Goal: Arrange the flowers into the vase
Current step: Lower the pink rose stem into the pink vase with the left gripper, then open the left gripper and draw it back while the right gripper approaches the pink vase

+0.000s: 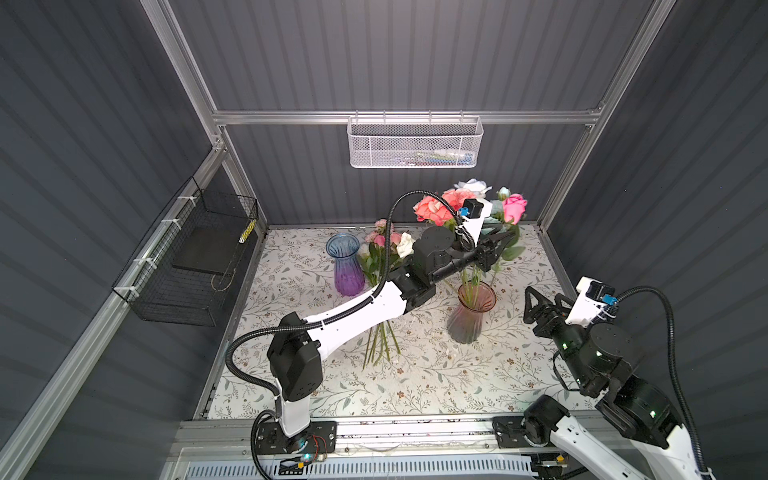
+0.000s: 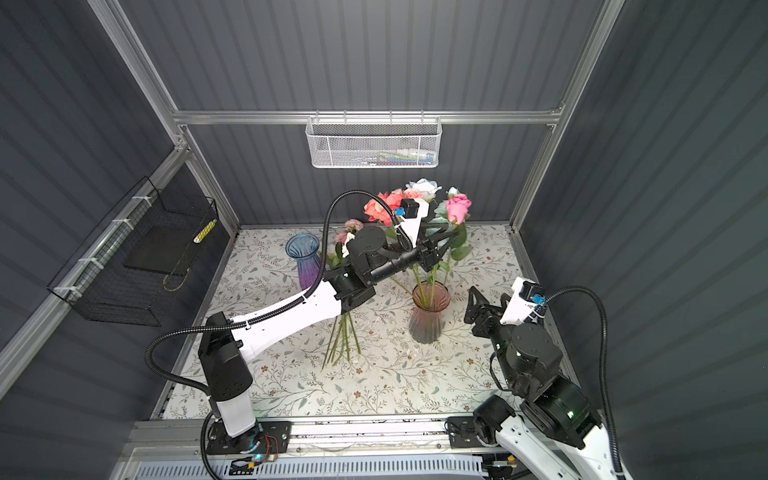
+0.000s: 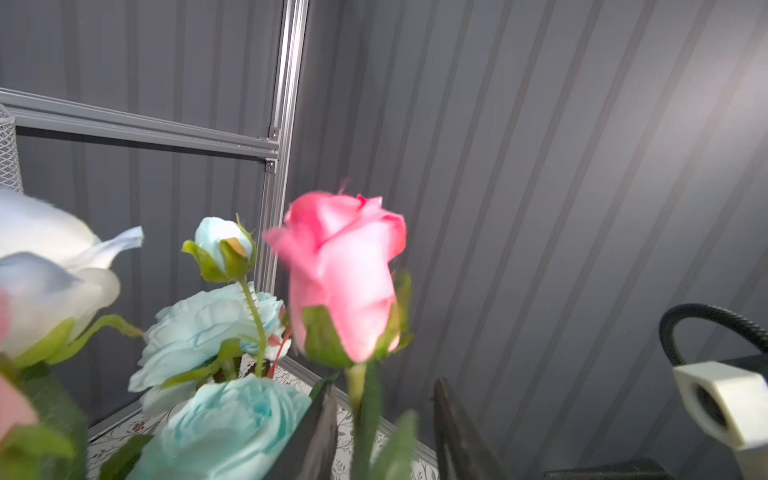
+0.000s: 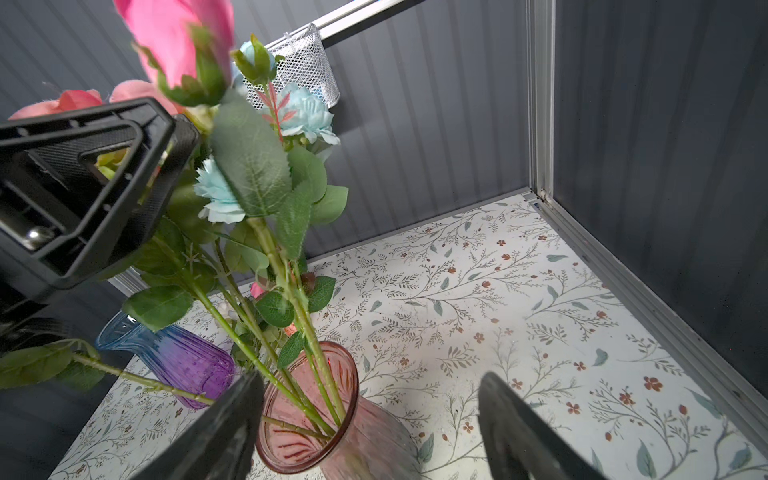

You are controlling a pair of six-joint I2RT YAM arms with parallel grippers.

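A pink glass vase [image 1: 471,316] [image 4: 309,415] stands right of centre and holds several flowers [image 1: 453,203]: coral, white, pale blue, and a pink rose [image 1: 514,208] [image 3: 345,274]. My left gripper [image 1: 509,241] [image 3: 384,388] reaches in among their leaves; its jaws stand open on either side of the pink rose's stem without pinching it. More flowers [image 1: 380,249] lie on the table under the left arm, stems toward the front. My right gripper [image 1: 544,295] [image 4: 372,377] hangs open and empty, just right of the vase.
An empty blue-and-purple vase [image 1: 347,266] stands at the back left of the floral table [image 1: 415,382]. A white mesh basket [image 1: 415,145] hangs on the back wall, a black wire basket [image 1: 191,266] on the left wall. Grey walls enclose three sides.
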